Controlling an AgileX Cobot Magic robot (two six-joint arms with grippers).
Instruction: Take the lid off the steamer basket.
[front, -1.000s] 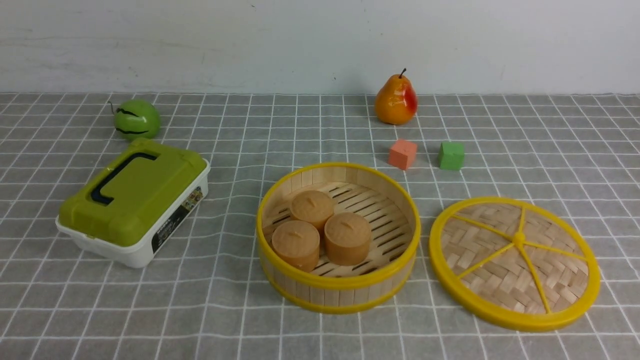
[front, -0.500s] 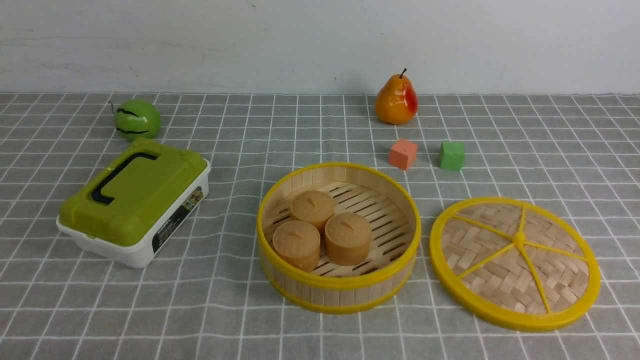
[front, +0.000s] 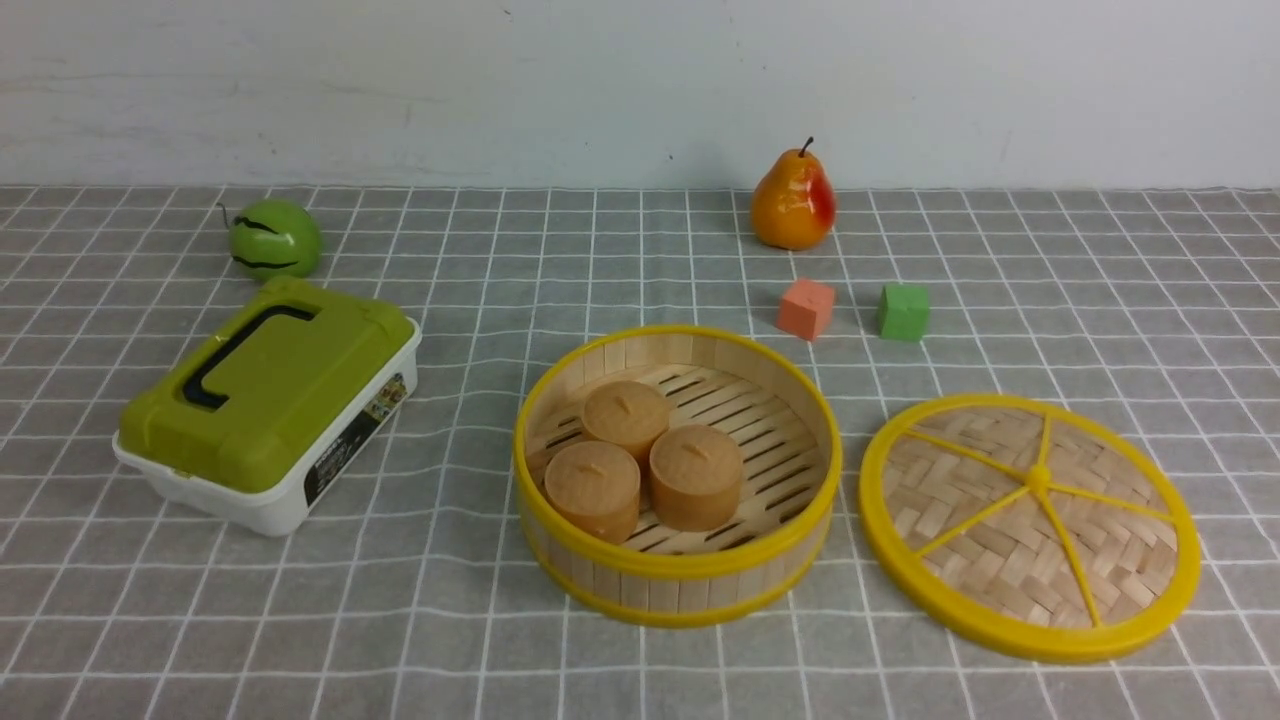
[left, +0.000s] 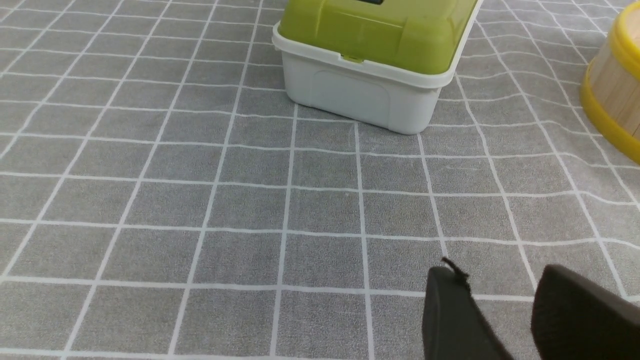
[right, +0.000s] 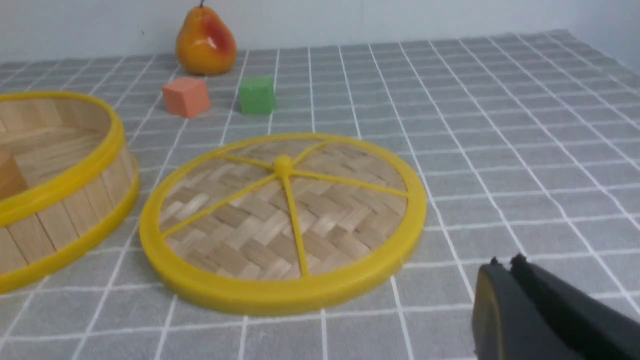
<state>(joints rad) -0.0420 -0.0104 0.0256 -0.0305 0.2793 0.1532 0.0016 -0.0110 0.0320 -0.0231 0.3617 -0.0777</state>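
The steamer basket (front: 678, 580) stands open at the table's middle with three tan buns (front: 640, 465) inside; its wall also shows in the left wrist view (left: 612, 85) and the right wrist view (right: 60, 190). The lid (front: 1030, 525) lies flat on the cloth to the basket's right, apart from it, and also shows in the right wrist view (right: 282, 220). Neither arm shows in the front view. My left gripper (left: 500, 290) is open and empty above bare cloth. My right gripper (right: 507, 265) is shut and empty, near the lid's rim but not touching it.
A white box with an olive-green lid (front: 265, 400) sits at the left, with a green fruit (front: 272, 238) behind it. A pear (front: 792, 200), an orange cube (front: 805, 308) and a green cube (front: 903, 311) stand behind the basket and lid. A grey checked cloth (front: 450, 620) covers the table.
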